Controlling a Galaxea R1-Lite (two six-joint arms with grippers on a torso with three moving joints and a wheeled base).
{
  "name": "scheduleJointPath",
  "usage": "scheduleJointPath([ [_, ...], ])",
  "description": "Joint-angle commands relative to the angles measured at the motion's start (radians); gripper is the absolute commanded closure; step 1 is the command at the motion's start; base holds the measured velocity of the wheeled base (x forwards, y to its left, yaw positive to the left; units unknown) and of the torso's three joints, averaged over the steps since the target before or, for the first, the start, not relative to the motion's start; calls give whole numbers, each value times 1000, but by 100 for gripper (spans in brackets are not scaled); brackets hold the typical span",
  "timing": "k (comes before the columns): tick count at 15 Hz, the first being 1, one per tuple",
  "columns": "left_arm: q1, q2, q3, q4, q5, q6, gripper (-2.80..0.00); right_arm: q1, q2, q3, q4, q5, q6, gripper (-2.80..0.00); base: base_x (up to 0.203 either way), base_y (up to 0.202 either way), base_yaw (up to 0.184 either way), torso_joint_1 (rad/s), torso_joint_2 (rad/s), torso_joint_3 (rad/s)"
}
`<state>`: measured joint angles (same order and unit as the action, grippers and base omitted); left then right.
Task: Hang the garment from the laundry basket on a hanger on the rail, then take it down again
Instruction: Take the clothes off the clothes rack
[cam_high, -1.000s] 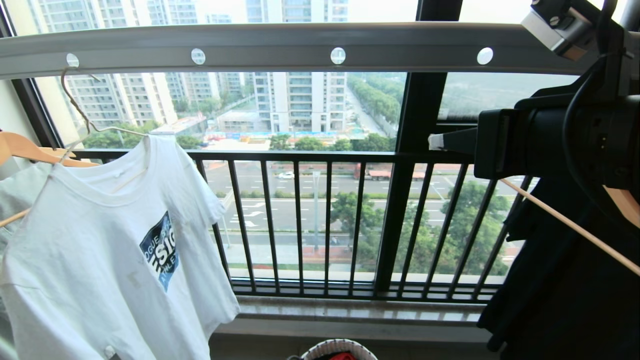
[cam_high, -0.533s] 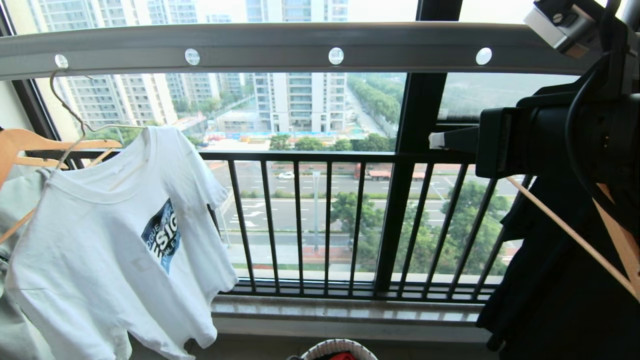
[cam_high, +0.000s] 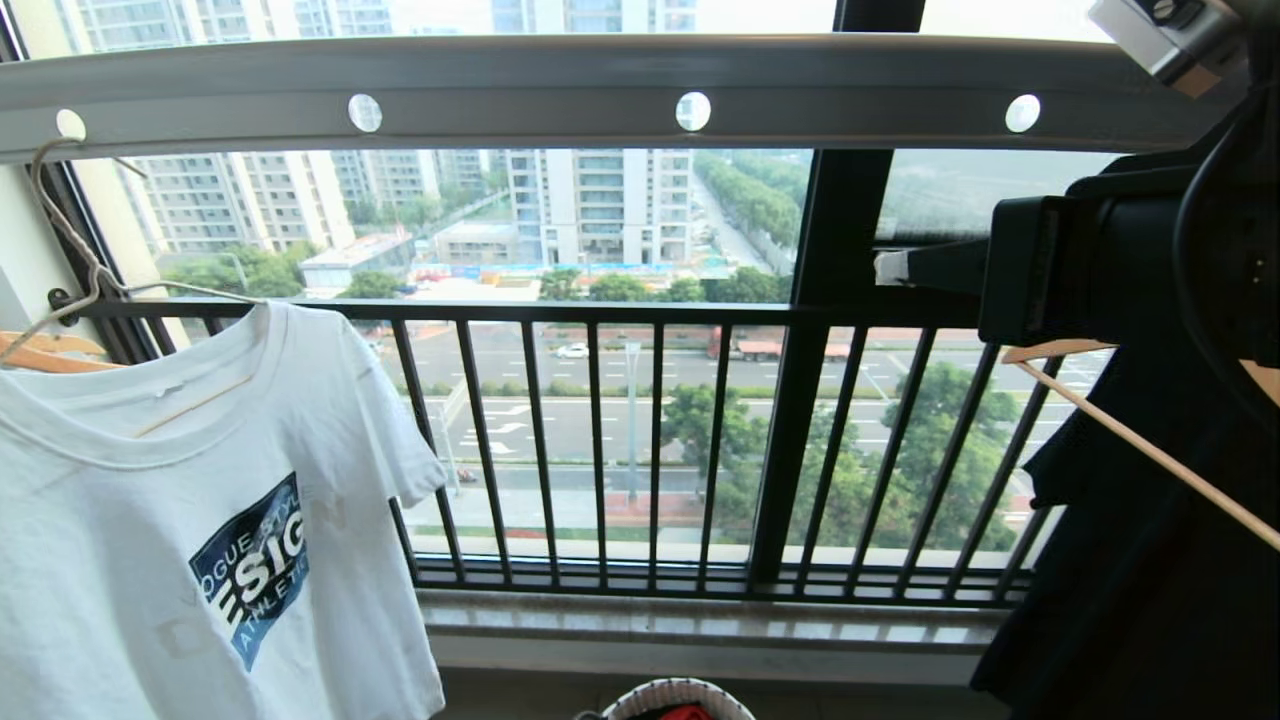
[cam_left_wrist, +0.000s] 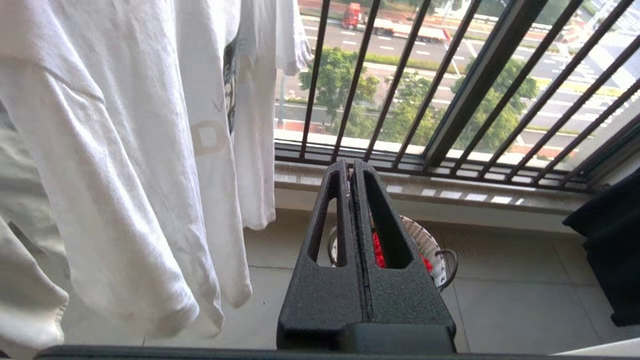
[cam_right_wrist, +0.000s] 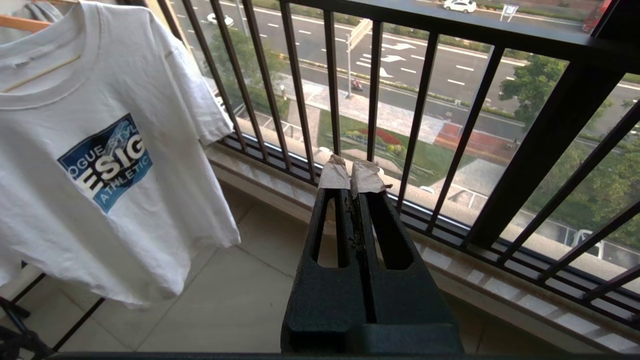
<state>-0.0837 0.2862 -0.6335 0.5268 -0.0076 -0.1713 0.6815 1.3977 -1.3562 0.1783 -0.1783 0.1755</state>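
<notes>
I see my left gripper (cam_left_wrist: 351, 167) pressed together and empty, the white DESIGN T-shirt (cam_left_wrist: 130, 150) hanging beside it on the wire hanger (cam_high: 75, 260). The laundry basket (cam_left_wrist: 425, 245) is half hidden behind it. My right gripper (cam_right_wrist: 350, 175) is closed too.

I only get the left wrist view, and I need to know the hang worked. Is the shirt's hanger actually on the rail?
Observer: Yes. The head view shows the hanger's hook caught at the leftmost visible hole of the rail, with the T-shirt hanging from it.
Operator: Is the right gripper holding anything?
Observer: No. The right gripper is shut on nothing and points at the window railing.
Operator: Is anything crowding the shirt?
Observer: A wooden hanger hangs close on the robot's left of it.
</notes>
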Motion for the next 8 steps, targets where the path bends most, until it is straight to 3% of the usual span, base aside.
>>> scheduleJointPath([
  [1, 89, -13, -30, -17, -46, 1, 0, 0, -16, 2, 1, -1, 1, 0, 0, 0, 0, 0, 0, 0],
  [5, 110, -84, 90, -19, -31, 51, 0, 1, -20, 3, 1, -1, 1, 0, 0, 0, 0, 0, 0, 0],
  [8, 96, -138, 302, -149, -23, 148, 0, 4, -29, 4, 1, 2, -10, 0, 0, 0, 0, 0, 0, 0],
])
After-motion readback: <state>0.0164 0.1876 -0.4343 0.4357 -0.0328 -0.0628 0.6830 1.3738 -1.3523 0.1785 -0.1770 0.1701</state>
